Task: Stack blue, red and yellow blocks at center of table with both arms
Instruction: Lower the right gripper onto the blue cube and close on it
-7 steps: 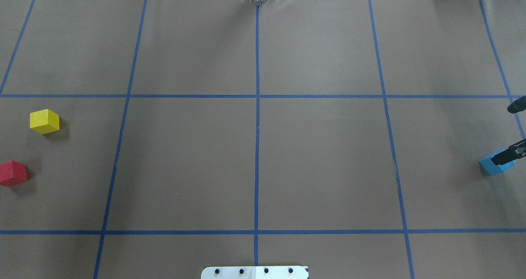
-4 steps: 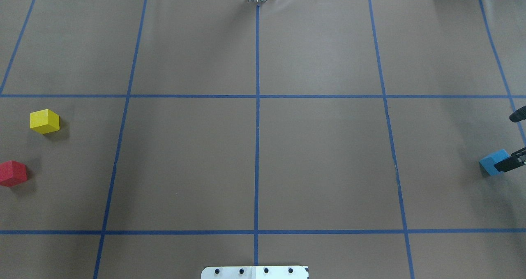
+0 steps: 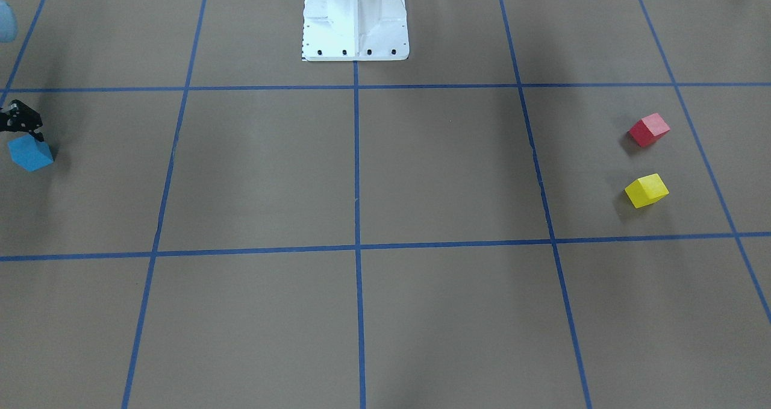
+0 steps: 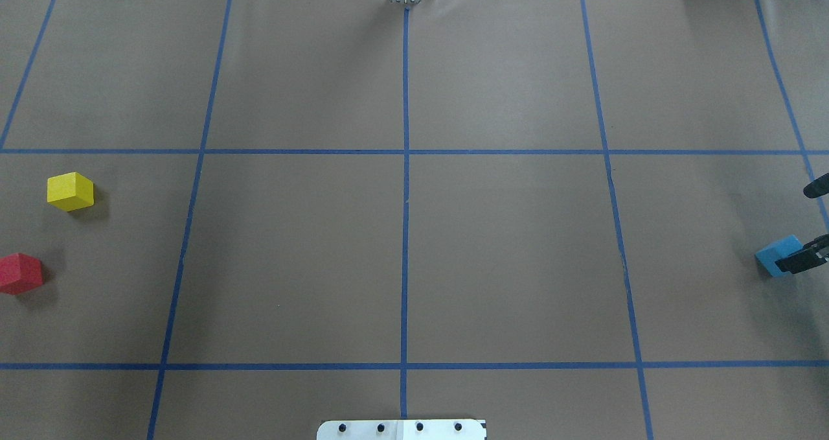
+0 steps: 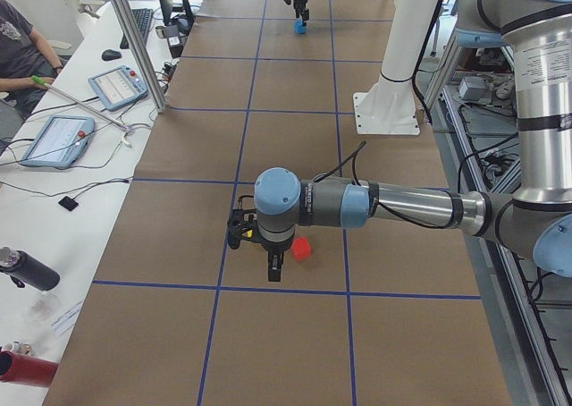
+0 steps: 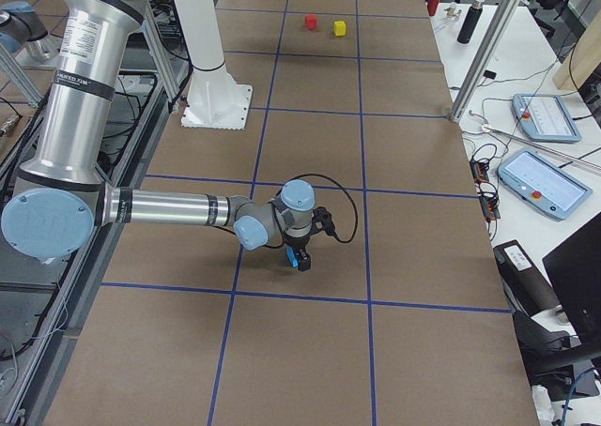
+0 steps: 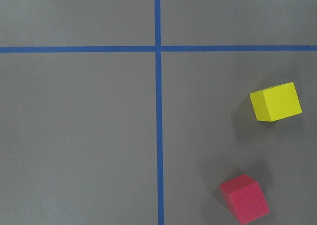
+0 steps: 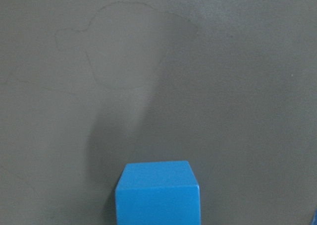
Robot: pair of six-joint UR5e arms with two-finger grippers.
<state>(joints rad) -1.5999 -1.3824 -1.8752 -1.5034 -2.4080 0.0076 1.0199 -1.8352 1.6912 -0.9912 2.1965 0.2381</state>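
The blue block (image 4: 774, 256) sits on the table near its right end; it also shows in the front view (image 3: 30, 154) and low in the right wrist view (image 8: 157, 193). My right gripper (image 4: 791, 228) hovers just above it, open and empty, with one finger (image 4: 803, 258) overlapping the block. The yellow block (image 4: 70, 191) and red block (image 4: 21, 273) sit apart near the left end, both in the left wrist view (image 7: 275, 102) (image 7: 245, 199). My left gripper (image 5: 273, 265) hangs above the table beside the red block (image 5: 302, 249); I cannot tell whether it is open or shut.
Blue tape lines divide the brown table cover (image 4: 291, 258) into squares. The white robot base plate (image 4: 401, 429) stands at the near middle edge. Operators' tablets and cables lie on side benches beyond the far edge (image 5: 54, 138).
My right gripper's fingers have come down and shifted slightly toward the robot's side over the blue block. The three blocks have not moved.
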